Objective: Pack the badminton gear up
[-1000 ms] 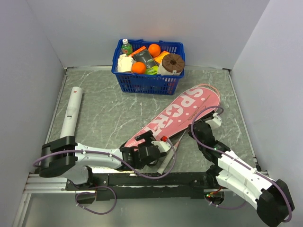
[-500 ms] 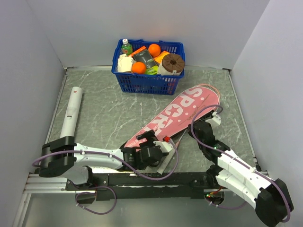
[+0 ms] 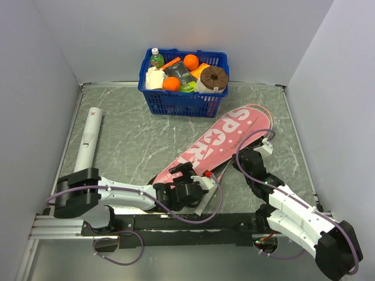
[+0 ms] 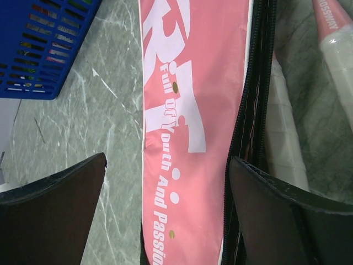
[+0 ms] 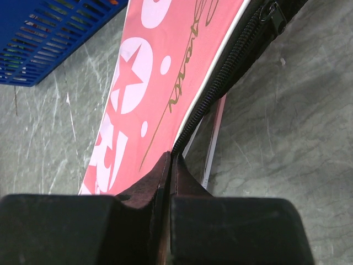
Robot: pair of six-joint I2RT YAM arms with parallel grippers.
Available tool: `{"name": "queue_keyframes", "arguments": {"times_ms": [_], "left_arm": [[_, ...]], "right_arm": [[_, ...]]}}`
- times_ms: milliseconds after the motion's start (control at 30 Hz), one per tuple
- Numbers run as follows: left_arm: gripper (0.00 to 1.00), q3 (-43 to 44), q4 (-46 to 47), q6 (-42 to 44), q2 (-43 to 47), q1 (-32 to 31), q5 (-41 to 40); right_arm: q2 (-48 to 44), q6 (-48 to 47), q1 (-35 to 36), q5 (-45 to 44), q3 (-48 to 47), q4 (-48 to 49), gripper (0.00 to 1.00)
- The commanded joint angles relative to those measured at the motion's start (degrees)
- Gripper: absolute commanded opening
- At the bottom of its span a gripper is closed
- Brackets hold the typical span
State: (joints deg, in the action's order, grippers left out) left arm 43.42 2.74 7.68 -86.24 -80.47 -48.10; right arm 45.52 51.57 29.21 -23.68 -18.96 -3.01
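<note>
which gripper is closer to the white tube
Left: the left gripper straddles the pink cover's handle end, right of the white tube; the right gripper is farther right.

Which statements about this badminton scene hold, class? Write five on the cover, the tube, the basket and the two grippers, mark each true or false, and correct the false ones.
1. The pink cover lies on the table, wide end toward the blue basket. True.
2. The white tube lies in the basket. False: it lies on the table at the far left, apart from the basket.
3. The left gripper is open, one finger on each side of the cover's narrow end. True.
4. The right gripper is wide open. False: it is shut, its tip at the cover's zipper.
5. The basket is empty. False: it holds groceries, oranges among them.
</note>
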Motion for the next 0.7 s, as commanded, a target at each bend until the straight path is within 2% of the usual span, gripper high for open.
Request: {"name": "queue_keyframes", "arguments": {"times_ms": [0, 67, 167, 200, 300, 467, 600, 633, 667], "left_arm": [[0.97, 0.3, 0.6, -2.2, -0.8, -0.4, -0.3], [0.91, 0.3, -0.1, -2.9, -0.6, -0.4, 1.2], [0.61, -0.1, -0.8, -3.4, -0.2, -0.4, 3.0], [0.41, -0.2, -0.9, -3.6, -0.1, -0.4, 3.4], [0.20, -0.4, -1.2, -4.1, 0.8, -0.4, 5.0], [0.01, -1.9, -0.8, -4.6, 4.1, 0.0, 9.5], [0.01, -1.9, -1.6, -5.3, 6.8, 0.8, 11.4], [0.01, -1.8, -1.8, -5.7, 7.3, 0.9, 11.8], [0.01, -1.7, -1.9, -5.7, 8.0, 1.2, 12.1]], "right_arm": [[-0.3, -0.2, -0.6, 0.5, -0.9, 2.4, 0.00], [-0.3, -0.3, -0.6, 0.4, -1.1, 2.2, 0.00], [-0.3, -0.3, -0.5, 0.4, -1.1, 2.0, 0.00], [-0.3, -0.2, -0.6, 0.5, -1.1, 2.0, 0.00], [-0.3, -0.1, -0.5, 0.7, -1.0, 2.0, 0.00], [-0.5, -0.2, -0.5, 1.3, -0.9, 1.8, 0.00], [-1.4, -0.9, -0.5, 1.6, -1.5, 0.7, 0.00], [-1.7, -1.3, -0.6, 2.4, -2.0, 0.1, 0.02], [-2.0, -2.1, -0.5, 3.0, -2.3, -0.2, 0.19]]}}
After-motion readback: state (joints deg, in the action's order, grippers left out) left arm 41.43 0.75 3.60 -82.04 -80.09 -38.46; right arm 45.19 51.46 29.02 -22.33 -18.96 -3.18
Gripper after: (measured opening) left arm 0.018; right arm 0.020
